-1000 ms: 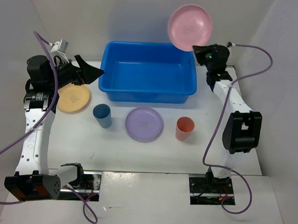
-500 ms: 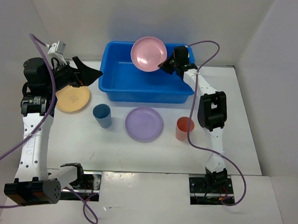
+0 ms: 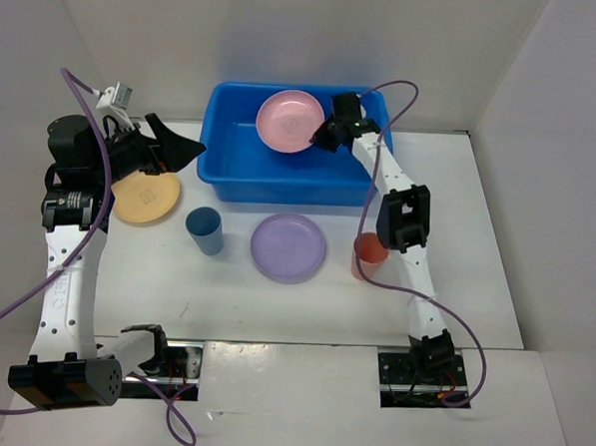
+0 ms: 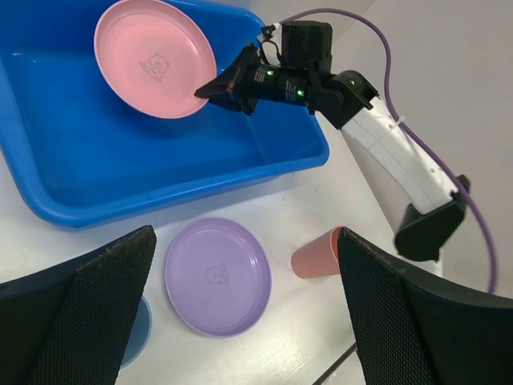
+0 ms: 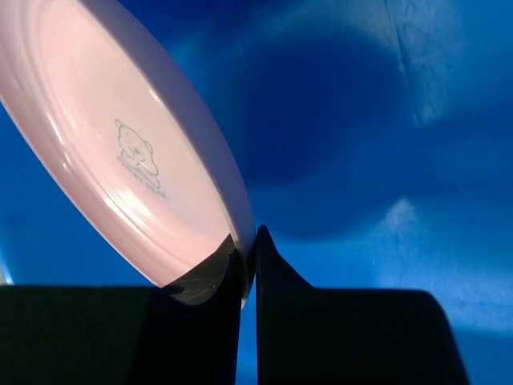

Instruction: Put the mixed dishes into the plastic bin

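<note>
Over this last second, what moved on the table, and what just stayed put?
The right claw, shut on the pink plate at its rim, swung it from high beyond the blue bin at its far right corner, leftward and down into the bin; it has not let go. The left claw stayed open in place. The yellow plate, lilac plate, blue cup and coral cup did not move.

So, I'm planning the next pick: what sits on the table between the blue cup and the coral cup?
The lilac plate lies flat between the blue cup and the coral cup, touching neither; the top view shows it.
</note>
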Available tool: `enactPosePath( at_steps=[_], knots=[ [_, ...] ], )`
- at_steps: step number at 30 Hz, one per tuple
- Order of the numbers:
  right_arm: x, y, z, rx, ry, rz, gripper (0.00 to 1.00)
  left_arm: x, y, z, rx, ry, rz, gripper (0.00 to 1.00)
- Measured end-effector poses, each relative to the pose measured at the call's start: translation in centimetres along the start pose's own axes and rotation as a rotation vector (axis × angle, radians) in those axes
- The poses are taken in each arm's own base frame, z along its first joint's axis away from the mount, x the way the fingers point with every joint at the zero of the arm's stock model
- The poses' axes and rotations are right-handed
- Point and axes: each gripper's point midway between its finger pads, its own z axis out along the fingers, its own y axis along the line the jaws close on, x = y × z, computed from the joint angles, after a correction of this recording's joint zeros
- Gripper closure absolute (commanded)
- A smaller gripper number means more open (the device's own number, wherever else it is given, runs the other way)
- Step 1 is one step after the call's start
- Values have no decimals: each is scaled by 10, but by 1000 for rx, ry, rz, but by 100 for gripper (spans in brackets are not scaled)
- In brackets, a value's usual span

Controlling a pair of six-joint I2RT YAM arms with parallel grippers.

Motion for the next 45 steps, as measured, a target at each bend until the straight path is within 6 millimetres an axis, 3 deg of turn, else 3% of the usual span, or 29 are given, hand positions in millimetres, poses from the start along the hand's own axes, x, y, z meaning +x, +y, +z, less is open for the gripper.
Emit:
enactPosePath(
  at_steps=[5, 11, 14, 15, 22, 25, 28, 31, 33, 36, 39, 43, 44, 45],
  knots=[
    [-3, 4, 22, -9, -12, -19, 95, 1, 3, -1, -21, -1, -5, 0],
    [22, -29, 35, 81, 64, -8, 88, 0, 2, -6, -36, -9, 3, 0],
    [31, -40, 32, 126, 99, 0, 73, 1, 2, -6, -41, -6, 12, 0],
    [29, -39, 31, 122, 96, 0, 63, 2, 3, -6, -43, -5, 11, 0],
    [25, -30, 25, 100, 86, -7, 28, 4, 5, -7, -59, 0, 3, 0],
    [25, -27, 21, 98, 83, -24, 21, 3, 9, -9, -86, -4, 5, 0],
    [17, -11, 5, 76, 66, -51, 19, 0, 14, -13, -142, -10, 20, 0],
    [-1, 25, -35, 16, 17, -102, 18, -8, 19, -22, -213, -27, 40, 0],
    [-17, 59, -78, -43, -39, -144, 18, -12, 20, -27, -246, -40, 51, 0],
    [-39, 112, -166, -147, -135, -204, 18, -12, 19, -30, -257, -42, 50, 0],
    [-50, 148, -266, -236, -229, -253, 17, -4, 28, -23, -255, -44, -11, 0],
    [-46, 167, -380, -303, -326, -316, 17, 39, 80, -14, -350, -6, -220, 6],
    [-42, 166, -403, -309, -339, -329, 17, 53, 97, -12, -380, 4, -277, 11],
    [-37, 164, -423, -314, -345, -340, 17, 70, 117, -13, -422, 19, -362, 27]
  ],
)
